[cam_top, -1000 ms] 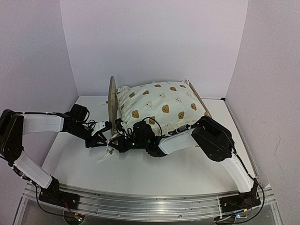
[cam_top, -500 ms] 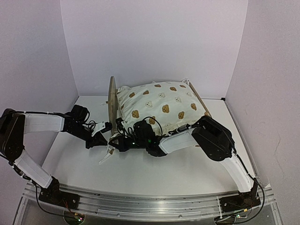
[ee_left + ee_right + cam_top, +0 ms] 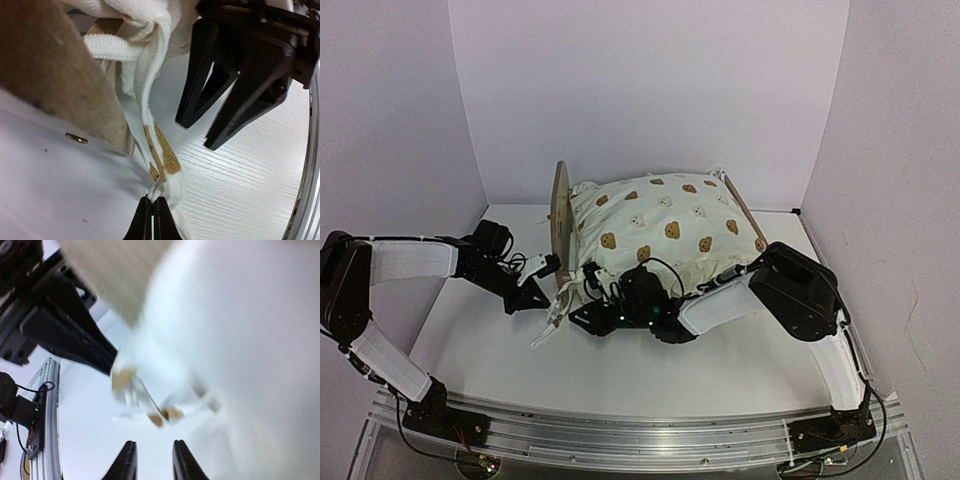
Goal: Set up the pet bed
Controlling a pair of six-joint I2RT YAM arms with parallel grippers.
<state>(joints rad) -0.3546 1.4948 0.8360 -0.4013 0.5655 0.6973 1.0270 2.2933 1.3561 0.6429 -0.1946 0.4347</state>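
Checking the left wrist view, I see what overhead hides: left gripper (image 3: 152, 222) clamped on a soft ribbed tie string (image 3: 148, 100), right gripper (image 3: 196, 135) at two o'clock parted, empty.

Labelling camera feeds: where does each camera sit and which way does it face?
Top external: above, behind the bases, looking down on the pet bed; left arm and right arm show.
Left wrist: on the left arm, facing the fabric strip pinched in its left hand.
Right wrist: on the right arm, facing blurred bedding; its open right hand shows.
Shared: left wrist also shows the right hand.
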